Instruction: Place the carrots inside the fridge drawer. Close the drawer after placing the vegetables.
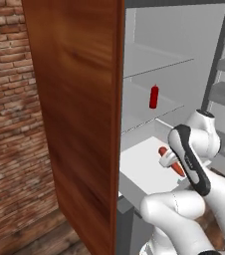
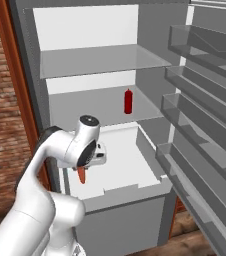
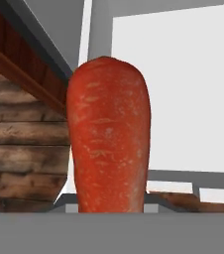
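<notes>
slim orange-red carrot (image 3: 109,139), tapered, smooth, in pincer (image 2: 85,167)

Pincer (image 2: 83,169) clamped, arm bent forward

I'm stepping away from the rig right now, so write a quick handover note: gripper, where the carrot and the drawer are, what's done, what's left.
Gripper: shut on the carrot, which hangs point down from it.
Carrot: held above the open fridge drawer, near its left front part, not yet set down.
Fridge: grey door open; a red bottle stands on the shelf above the drawer.
Done: carrot picked up and brought to the drawer.
Left: lower and release the carrot in the drawer, then push the drawer shut.
</notes>
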Robot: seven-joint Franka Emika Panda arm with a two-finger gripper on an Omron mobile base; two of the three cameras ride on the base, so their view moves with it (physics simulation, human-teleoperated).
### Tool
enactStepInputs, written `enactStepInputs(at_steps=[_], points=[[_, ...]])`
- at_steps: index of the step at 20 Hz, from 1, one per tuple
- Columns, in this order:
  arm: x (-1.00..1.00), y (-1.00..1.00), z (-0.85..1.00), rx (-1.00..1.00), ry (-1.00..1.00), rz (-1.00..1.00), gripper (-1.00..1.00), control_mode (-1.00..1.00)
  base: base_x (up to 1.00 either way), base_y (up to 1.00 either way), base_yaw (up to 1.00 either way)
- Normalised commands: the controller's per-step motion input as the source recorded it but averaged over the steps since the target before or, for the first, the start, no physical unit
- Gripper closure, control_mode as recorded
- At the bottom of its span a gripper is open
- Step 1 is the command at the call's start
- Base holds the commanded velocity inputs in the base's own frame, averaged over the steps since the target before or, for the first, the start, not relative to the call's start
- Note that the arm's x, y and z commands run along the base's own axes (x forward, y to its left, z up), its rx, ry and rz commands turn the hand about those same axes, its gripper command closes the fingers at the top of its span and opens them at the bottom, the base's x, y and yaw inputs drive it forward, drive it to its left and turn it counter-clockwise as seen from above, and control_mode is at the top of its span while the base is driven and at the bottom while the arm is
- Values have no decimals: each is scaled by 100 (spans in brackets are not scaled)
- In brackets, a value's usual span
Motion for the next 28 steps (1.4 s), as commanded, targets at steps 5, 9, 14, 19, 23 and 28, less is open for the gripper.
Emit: enactStepInputs(at_steps=[5, 9, 14, 19, 23, 28], points=[[36, -18, -25, 9, 0, 1, 100, -100, 0, 0, 0], [48, 0, -25, 1, 0, 0, 100, -100, 0, 0, 0], [61, 0, -20, 0, 4, 0, 100, -100, 0, 0, 0], [53, 0, -28, 0, 6, 0, 100, -100, 0, 0, 0], [38, 0, -47, 0, 5, 0, 100, -100, 0, 0, 0], [35, 0, -49, 0, 4, 0, 100, -100, 0, 0, 0]])
